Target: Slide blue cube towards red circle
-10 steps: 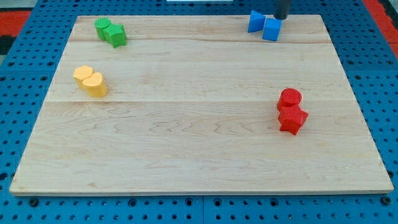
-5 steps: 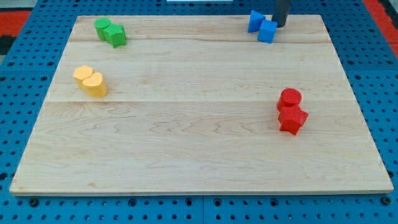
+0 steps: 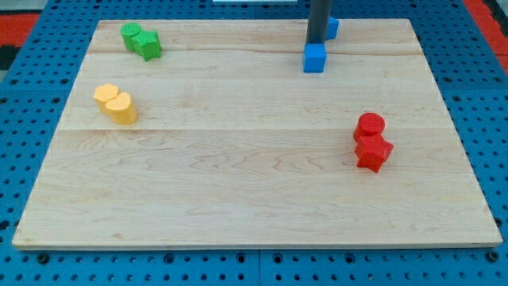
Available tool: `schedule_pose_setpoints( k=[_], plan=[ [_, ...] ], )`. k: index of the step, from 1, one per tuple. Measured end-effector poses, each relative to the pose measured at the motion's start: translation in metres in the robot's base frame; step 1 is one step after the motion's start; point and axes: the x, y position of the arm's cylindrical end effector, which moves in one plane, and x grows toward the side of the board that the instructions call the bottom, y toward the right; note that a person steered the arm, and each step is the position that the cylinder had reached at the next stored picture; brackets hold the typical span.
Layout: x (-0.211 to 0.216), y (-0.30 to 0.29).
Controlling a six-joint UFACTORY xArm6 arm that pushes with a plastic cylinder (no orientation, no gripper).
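In the camera view the push is under way but far from done: the blue cube (image 3: 315,57) sits near the tabletop's (image 3: 238,175) top edge, well apart from the red circle (image 3: 370,125) toward the view's lower right. My tip (image 3: 318,41) stands just above the cube, touching or nearly so; there is no claw to open or close, only this rod. Next I judge the tip must work round to the cube's upper-left side and shove it down and rightward.

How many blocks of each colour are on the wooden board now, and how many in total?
Green: 2
Yellow: 2
Red: 2
Blue: 2, the blue cube just below my tip and a second blue block, partly hidden behind the rod
Total: 8
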Motion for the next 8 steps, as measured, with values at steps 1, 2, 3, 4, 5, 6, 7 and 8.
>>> schedule_pose_setpoints(
  k=[1, 2, 3, 4, 5, 6, 7, 8],
  plan=[
    [0.015, -0.012],
    [0.034, -0.012],
    [0.054, -0.012],
    [0.060, -0.012],
    [0.080, -0.012],
    [0.096, -0.011],
    [0.108, -0.003],
    [0.111, 0.024]
  ],
)
